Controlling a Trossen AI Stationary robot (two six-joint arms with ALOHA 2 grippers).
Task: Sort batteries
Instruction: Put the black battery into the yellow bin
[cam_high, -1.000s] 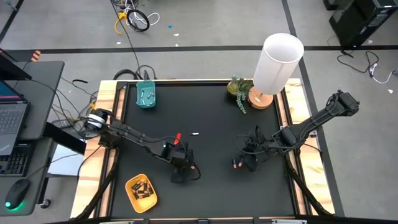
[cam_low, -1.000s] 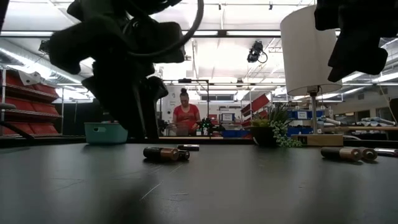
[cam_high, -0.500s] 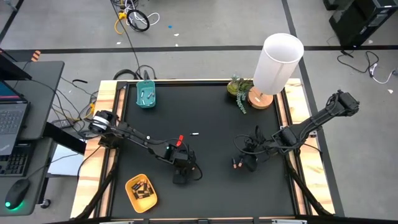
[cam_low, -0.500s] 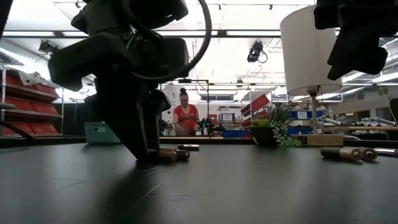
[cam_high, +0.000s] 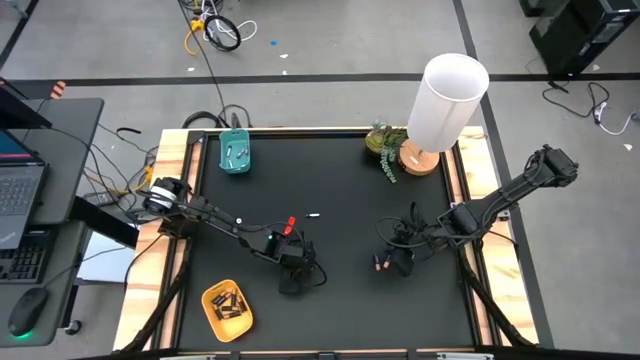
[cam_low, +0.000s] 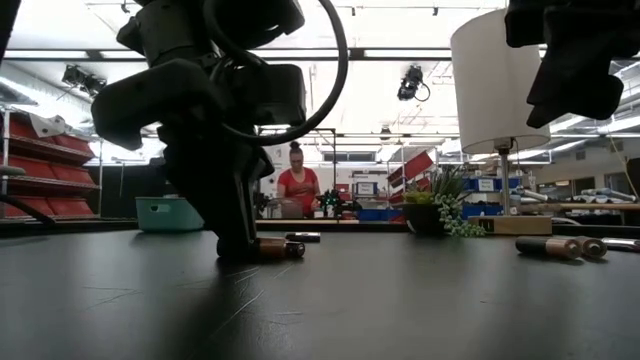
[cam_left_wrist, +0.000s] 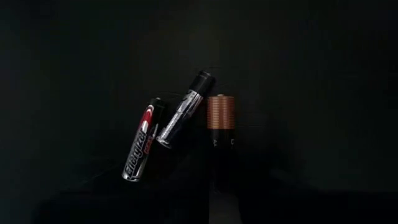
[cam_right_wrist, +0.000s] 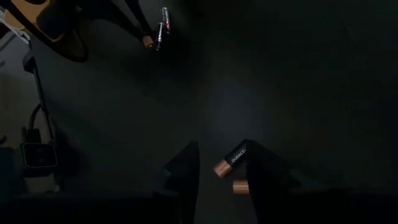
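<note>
A fat copper-topped battery (cam_left_wrist: 219, 118) lies on the black table with two slim batteries, one black and red (cam_left_wrist: 142, 149) and one silvery (cam_left_wrist: 184, 117), beside it. My left gripper (cam_low: 237, 246) stands on the table at the front left, shut on the fat battery. My right gripper (cam_right_wrist: 221, 171) hovers open at the centre right, well above two more copper-topped batteries (cam_low: 556, 246); its fingers frame them in the right wrist view without touching. A yellow oval tray (cam_high: 211, 312) holds several dark batteries. A teal tray (cam_high: 236, 166) holds pale ones. My left gripper pinches the copper-topped battery by its dark end (cam_left_wrist: 219, 155) between its two fingers. The fingers (cam_low: 232, 215) come steeply from above, slanting down. The battery lies flat on the table, its copper end (cam_low: 271, 247) sticking out past the fingers.
One pale battery (cam_high: 314, 214) lies alone mid-table. A white lamp (cam_high: 443, 100) and a small plant (cam_high: 383, 148) stand at the far right corner. Wooden rails (cam_high: 170, 260) edge the table. A person (cam_low: 298, 188) stands in the room behind.
My left gripper has come down onto the table over the copper-topped battery and now covers its dark end, which showed bare a second ago. The batteries have stayed where they lay.
</note>
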